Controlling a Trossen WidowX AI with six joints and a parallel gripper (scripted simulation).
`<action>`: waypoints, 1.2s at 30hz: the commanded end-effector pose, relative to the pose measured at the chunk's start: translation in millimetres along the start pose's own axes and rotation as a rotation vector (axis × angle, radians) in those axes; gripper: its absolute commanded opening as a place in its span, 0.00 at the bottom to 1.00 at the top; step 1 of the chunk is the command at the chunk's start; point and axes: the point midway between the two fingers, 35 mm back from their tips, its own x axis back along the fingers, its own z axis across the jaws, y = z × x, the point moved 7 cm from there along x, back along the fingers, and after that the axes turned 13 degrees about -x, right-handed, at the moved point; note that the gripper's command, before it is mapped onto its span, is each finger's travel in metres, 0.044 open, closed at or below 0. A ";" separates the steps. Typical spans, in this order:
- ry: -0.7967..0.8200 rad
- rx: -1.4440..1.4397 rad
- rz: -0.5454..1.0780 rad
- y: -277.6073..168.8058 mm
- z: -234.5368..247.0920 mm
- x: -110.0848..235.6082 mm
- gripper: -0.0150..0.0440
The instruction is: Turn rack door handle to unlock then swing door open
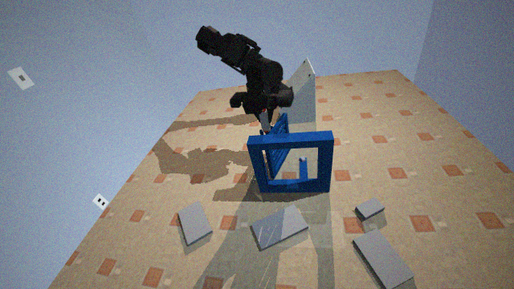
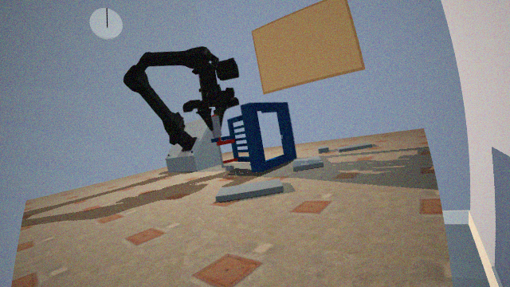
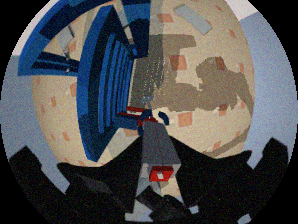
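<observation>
Near center frame, with fingers [image 1: 265,120] [image 2: 215,123] pinching the handle, swing the door [image 1: 278,150] [image 2: 236,137] [image 3: 90,90] wider along its hinge arc.

Four flat grey blocks lay apart on the tabletop: one to the left [image 1: 195,223] [image 2: 250,190], a wide one in the middle [image 1: 279,227] [image 2: 308,164], a small one [image 1: 369,209] [image 2: 323,150] and a long one [image 1: 383,258] [image 2: 355,147] near each other at the right. Over on the walls I saw a round pale clock [image 2: 106,23], a tilted tan board [image 2: 307,47], a white switch plate [image 1: 21,78] and an outlet [image 1: 100,201].
</observation>
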 end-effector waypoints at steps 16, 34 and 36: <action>-0.003 0.284 -0.006 20.3 -29.8 0.6 0.30; -0.004 0.347 -0.006 25.9 -36.5 0.6 0.30; -0.004 0.347 -0.006 25.9 -36.5 0.6 0.34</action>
